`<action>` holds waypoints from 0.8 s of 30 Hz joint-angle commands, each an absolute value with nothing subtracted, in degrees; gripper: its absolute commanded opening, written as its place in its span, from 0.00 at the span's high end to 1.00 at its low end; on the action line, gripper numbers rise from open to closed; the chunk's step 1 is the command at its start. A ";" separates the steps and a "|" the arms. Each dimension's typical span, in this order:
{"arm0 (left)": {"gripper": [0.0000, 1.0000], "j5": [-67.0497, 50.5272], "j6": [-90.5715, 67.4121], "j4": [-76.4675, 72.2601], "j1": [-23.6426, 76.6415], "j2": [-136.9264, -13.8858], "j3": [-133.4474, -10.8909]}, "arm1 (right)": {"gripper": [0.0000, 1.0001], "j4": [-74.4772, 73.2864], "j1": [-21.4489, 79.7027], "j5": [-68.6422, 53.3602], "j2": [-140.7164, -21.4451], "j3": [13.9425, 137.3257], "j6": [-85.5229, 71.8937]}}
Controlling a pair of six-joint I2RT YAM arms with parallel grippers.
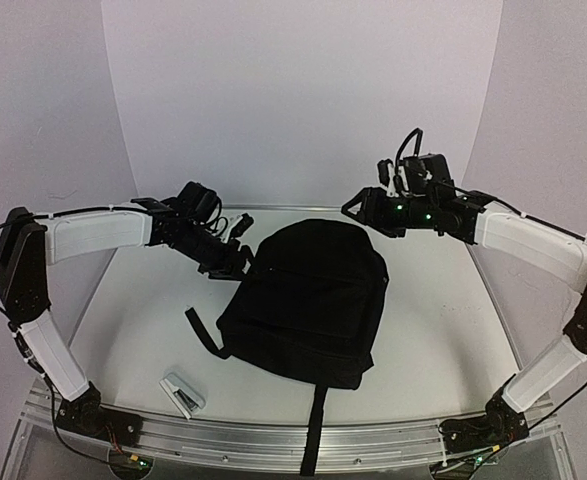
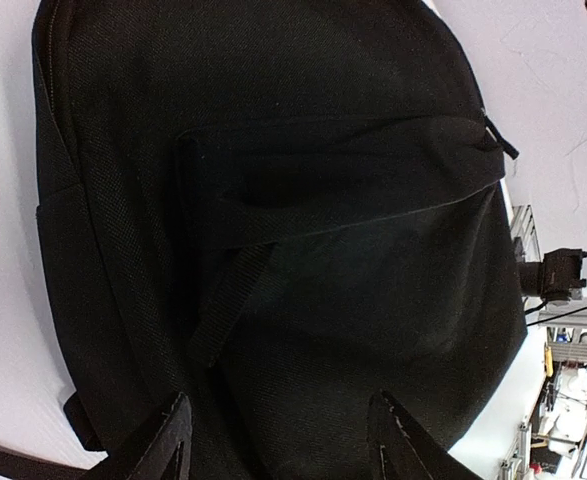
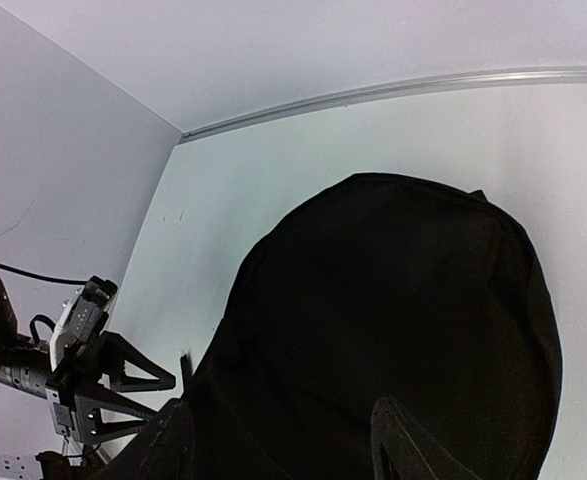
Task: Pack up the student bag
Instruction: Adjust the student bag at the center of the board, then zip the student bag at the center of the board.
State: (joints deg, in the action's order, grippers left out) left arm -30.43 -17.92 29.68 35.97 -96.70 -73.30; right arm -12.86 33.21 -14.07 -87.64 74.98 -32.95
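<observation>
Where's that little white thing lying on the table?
Seen from above, the little white thing sits near the table's front-left edge, between the left arm's base and the black backpack.

The student bag runs past both wrist views' edges.

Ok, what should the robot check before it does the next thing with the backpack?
1. Left claw open and empty: ok.
2. Right claw open and empty: ok.
3. Student bag lying flat, both claws near its top: ok.
4. Bag mouth open for packing: not ok, no opening shows.
5. Everything inside: not ok, a small pale item lies outside it.
</observation>
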 commanded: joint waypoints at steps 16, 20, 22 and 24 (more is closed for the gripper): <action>0.62 -29.96 -13.96 31.32 35.95 -103.36 -80.77 | 0.39 -13.51 33.82 -13.03 -81.08 70.76 -35.01; 0.70 -30.38 -14.11 31.14 35.95 -103.45 -80.63 | 0.39 -13.62 33.80 -12.47 -80.80 70.56 -34.87; 0.80 -30.47 -14.06 31.25 35.95 -103.45 -80.51 | 0.39 -13.70 33.76 -12.36 -80.69 70.57 -34.89; 0.88 -30.67 -14.00 31.31 35.95 -103.42 -80.47 | 0.39 -13.76 33.79 -12.32 -80.60 70.45 -34.78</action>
State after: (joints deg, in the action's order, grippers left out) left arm -29.73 -14.78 31.53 35.97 -103.39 -78.01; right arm -14.23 33.47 -13.46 -82.76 70.64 -34.75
